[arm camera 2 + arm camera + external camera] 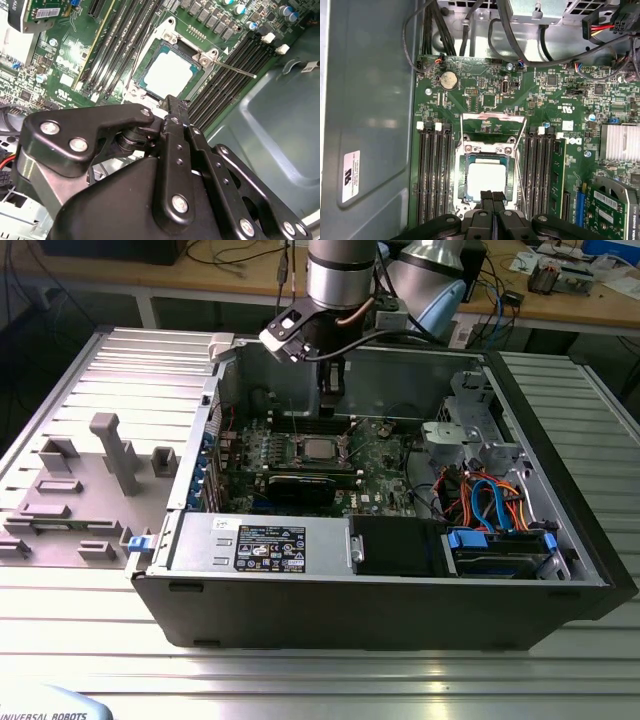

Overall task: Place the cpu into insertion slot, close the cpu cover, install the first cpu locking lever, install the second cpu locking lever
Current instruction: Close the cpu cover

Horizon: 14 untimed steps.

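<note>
Silver arm (338, 275), blk claw (172, 106) w/ silver screws (180, 202), copper cable (352, 318)

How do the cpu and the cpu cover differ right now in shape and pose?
The cpu is a solid square with a pale silvery top; the cpu cover is a thin metal frame with an open centre. The cpu lies flat in the insertion slot; the cpu cover stands tilted up, open. The gripper hangs at the cpu's edge, apart from the cpu cover. Both are squarish and metallic.
</note>
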Each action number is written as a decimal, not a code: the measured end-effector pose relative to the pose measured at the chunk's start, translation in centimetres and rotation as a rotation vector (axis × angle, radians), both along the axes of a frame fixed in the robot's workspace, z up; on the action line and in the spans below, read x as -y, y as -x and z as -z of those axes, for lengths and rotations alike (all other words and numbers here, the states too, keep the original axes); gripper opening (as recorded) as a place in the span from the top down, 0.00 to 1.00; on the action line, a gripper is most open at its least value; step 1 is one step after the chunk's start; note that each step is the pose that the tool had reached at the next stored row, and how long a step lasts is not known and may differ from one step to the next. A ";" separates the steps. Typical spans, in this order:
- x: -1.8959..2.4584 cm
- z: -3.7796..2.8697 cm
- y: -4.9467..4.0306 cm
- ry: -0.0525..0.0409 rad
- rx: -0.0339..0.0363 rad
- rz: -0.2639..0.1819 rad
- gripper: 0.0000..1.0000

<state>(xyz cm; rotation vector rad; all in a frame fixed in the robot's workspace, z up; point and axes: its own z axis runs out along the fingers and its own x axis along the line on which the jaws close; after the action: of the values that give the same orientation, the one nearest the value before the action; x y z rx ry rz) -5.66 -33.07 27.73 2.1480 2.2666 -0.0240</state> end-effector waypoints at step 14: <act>0.00 -0.36 -0.07 0.0004 -0.0001 0.000 0.89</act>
<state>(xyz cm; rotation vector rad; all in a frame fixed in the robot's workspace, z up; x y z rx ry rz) -5.59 -33.08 28.09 2.1479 2.2663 -0.0245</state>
